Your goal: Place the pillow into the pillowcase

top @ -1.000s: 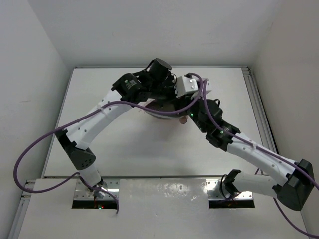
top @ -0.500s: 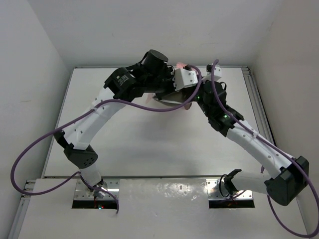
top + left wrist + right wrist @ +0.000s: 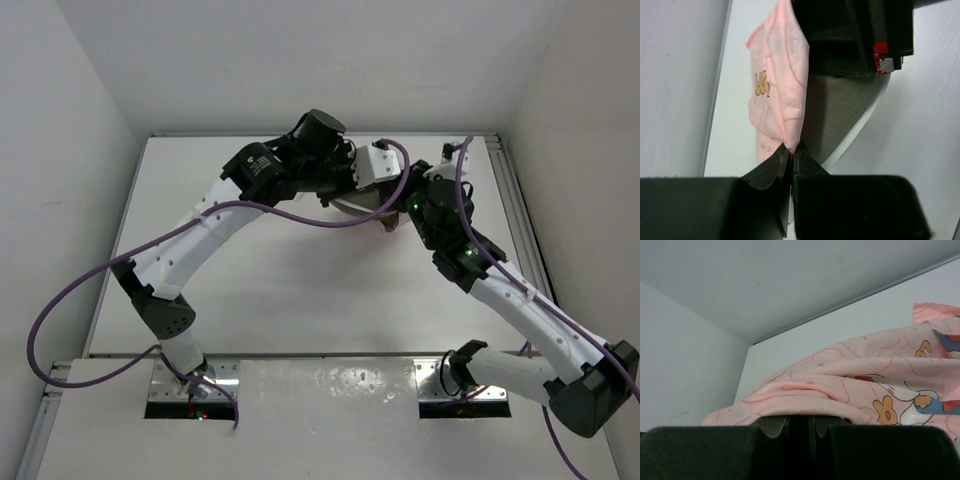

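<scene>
1. The left gripper (image 3: 791, 152) has its jaws pressed together on an edge of the pillowcase (image 3: 780, 85). The pink cloth stretches away from the fingertips.
2. The jaws of the right gripper (image 3: 798, 424) are almost together, and a hem of the same cloth lies over their tips. We judge that they pinch this hem.
3. Both grippers meet close to each other above the far part of the table (image 3: 250, 290). We think they hold two places of the cloth so that the thin sack stays lifted and does not collapse.
4. In the left wrist view, a grey-brown shape with a pale rim sits just beside the cloth. It seems to be the pillow (image 3: 840, 112), but we cannot tell if it is partly inside.
5. Our judgement is that the case is now being drawn over the pillow, and that the thin cloth may slip from such small grips.
</scene>
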Controlling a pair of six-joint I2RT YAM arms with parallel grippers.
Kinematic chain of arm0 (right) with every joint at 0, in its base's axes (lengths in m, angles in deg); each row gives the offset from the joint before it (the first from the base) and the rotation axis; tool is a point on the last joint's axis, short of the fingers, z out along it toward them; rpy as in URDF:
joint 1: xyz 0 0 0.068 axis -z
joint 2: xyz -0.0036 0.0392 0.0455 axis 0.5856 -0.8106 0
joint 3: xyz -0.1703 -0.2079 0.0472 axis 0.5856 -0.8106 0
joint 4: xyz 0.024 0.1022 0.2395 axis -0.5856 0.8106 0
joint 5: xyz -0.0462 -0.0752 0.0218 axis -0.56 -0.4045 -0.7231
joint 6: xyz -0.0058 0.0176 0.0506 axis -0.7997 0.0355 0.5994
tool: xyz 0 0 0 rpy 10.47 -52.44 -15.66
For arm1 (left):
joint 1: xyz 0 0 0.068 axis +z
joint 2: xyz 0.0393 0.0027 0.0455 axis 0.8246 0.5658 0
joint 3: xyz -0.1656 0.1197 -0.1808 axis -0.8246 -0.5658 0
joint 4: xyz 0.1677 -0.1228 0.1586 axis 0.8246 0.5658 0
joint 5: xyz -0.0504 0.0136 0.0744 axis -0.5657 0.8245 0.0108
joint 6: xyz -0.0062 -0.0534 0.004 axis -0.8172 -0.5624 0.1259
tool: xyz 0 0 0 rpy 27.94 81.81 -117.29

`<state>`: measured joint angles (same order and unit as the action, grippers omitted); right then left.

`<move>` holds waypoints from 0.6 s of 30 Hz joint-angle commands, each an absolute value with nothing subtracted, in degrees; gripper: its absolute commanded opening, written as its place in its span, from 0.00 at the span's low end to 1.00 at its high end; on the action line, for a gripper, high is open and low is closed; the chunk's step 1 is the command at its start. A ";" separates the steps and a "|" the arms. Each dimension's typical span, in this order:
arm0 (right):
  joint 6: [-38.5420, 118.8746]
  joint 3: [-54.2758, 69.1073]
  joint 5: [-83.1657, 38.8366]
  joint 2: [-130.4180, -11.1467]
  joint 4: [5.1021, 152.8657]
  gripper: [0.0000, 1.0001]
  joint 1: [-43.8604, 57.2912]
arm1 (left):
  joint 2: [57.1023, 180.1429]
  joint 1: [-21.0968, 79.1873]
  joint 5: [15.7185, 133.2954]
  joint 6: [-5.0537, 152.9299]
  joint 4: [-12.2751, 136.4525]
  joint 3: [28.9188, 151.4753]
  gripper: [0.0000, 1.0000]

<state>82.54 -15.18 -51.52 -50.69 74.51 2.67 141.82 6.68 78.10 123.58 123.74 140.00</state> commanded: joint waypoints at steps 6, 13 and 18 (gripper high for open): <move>80.02 -7.15 -58.04 -57.70 80.28 0.05 5.86 | 140.68 6.85 61.16 117.88 125.37 147.90 0.00; 74.32 2.87 -44.58 -66.60 91.12 0.66 10.09 | 139.55 9.39 72.28 114.35 117.65 137.49 0.00; 67.64 10.34 -42.55 -67.66 98.06 0.73 9.83 | 141.30 10.89 78.28 110.84 108.85 134.39 0.00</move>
